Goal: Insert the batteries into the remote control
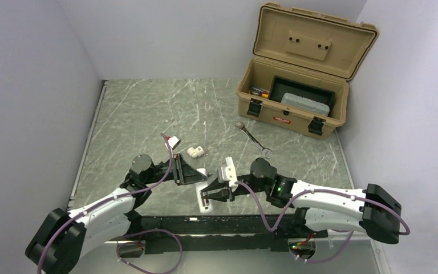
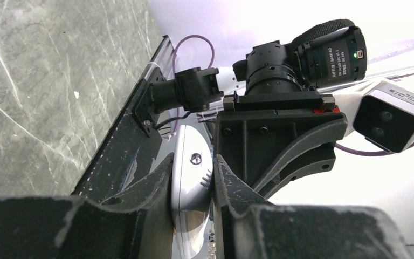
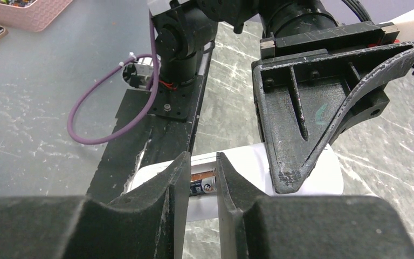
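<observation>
L end effector point(image 2: 193, 181) is clamped on the remote control point(image 2: 186, 162), held edge-on at lower centre of left-wrist view. R end effector point(image 3: 202, 171) is part open over one battery point(image 3: 202, 184) right at the remote's white body, bottom centre. Best approach, imo: align battery w/ slot, check polarity, press gently, release only once seated.

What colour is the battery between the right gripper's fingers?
Copper and black battery, silver end; right wrist view.

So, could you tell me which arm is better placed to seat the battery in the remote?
Right, probably: the right gripper is part open over a battery at the remote control, while the left gripper is clamped on that remote.
</observation>
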